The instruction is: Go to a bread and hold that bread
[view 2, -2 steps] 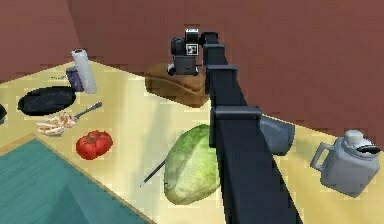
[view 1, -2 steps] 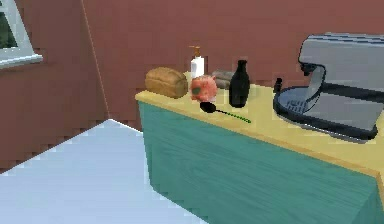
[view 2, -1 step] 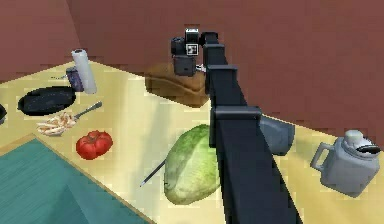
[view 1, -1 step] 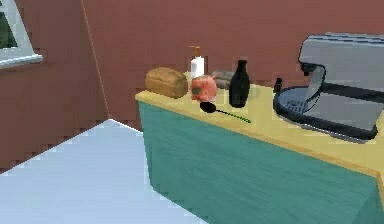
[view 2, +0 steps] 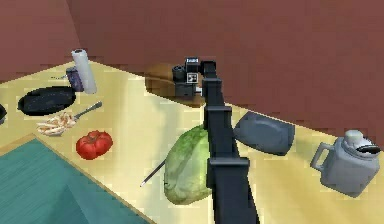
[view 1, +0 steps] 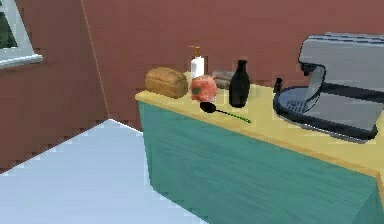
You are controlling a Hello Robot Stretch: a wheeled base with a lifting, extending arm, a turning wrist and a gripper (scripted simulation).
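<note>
Where counter (view 1: 260, 105) ends, rounded brown bread (view 1: 166, 82) (oblong)

Brown bread (view 1: 166, 82), red tomato (view 1: 204, 89), black bottle (view 1: 239, 84) (counter (view 1: 230, 165) teal-fronted, yellow-topped).

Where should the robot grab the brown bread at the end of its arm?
Probably around the middle of the bread, across its narrow width, since it looks long and blocky and lies flat on the counter. Come from the counter's open side, where the gripper is, because the wall stands close behind the bread and leaves little room there.
</note>
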